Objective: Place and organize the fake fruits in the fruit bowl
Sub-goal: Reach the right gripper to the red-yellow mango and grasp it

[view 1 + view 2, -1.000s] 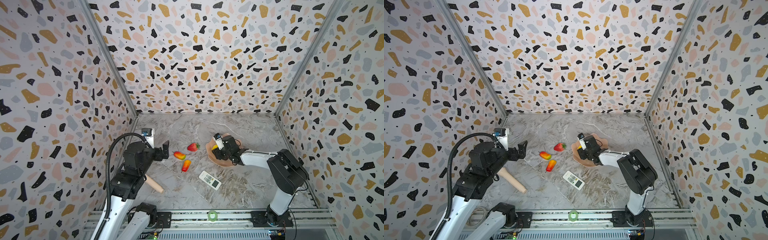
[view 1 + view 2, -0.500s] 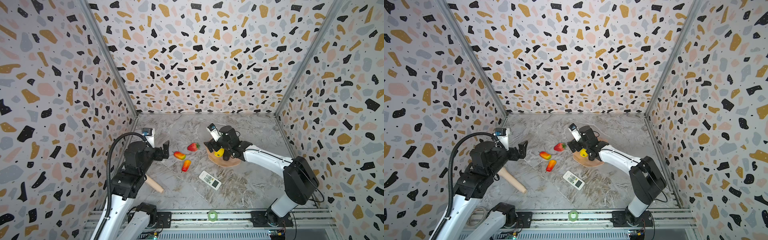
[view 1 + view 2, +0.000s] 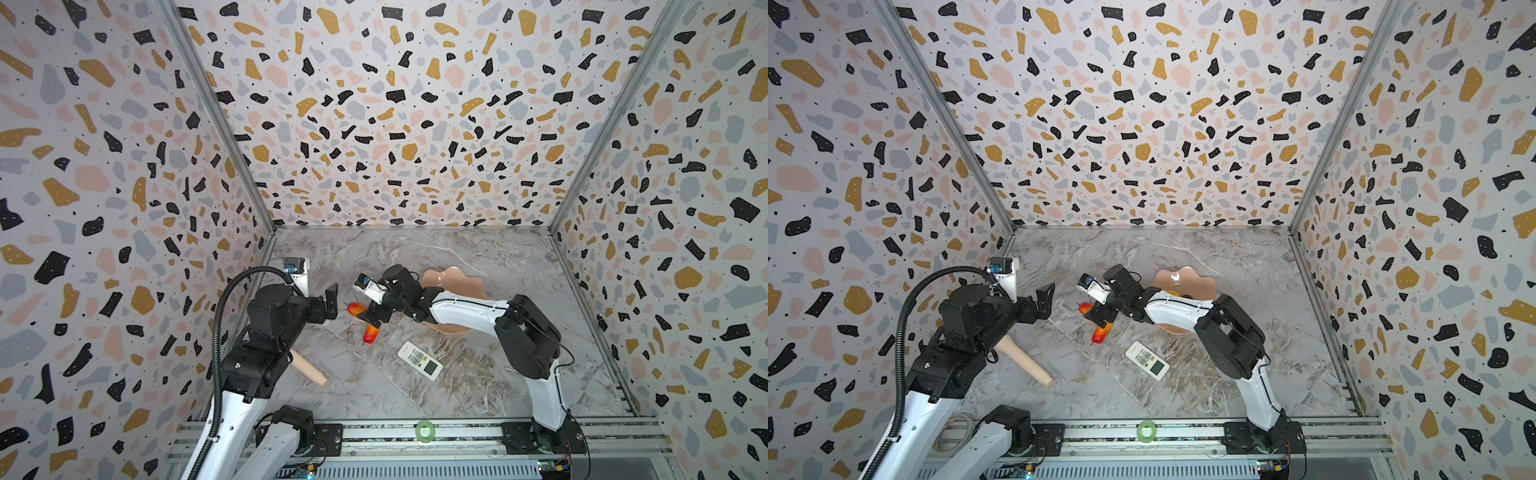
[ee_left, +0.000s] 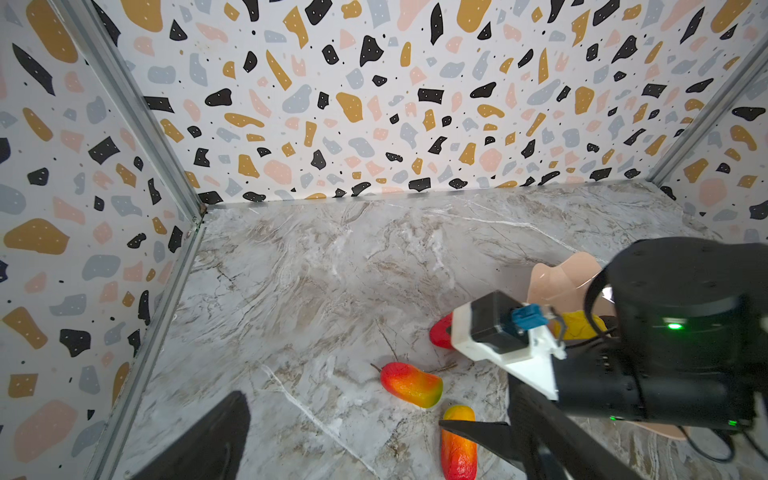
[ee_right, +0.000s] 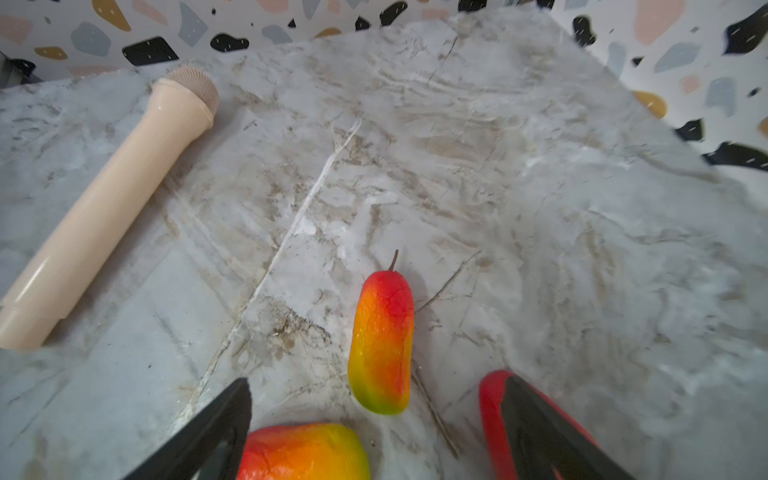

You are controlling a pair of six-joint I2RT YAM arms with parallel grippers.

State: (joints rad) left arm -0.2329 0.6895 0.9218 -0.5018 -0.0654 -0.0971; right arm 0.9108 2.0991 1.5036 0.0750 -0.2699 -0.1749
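Right gripper (image 3: 372, 318) has swung off the fruit bowl (image 3: 453, 277) to the loose fruits; jaws spread wide, nothing in them.

Nearest you, cylinder (image 3: 309, 368) and remote (image 3: 419, 360) are clutter, skip them. Next out, near mango (image 3: 370, 333) lies just past the fingertips. Far mango (image 3: 355, 308) sits between the spread fingers in the right wrist view, so I'd take that one. One finger hangs over the strawberry (image 4: 440, 336): shift off it before you drop or you'll likely nip both. Square the jaws across the mango's short side, go low, clench gently; slick plastic probably squirts from an off-centre grip. Left gripper (image 3: 329, 301) hangs spread and empty beside the pile, clear of you. Bowl is farthest, partly behind the right arm, yellow fruit (image 4: 579, 326) already in it; set the mango beside that, not on top.
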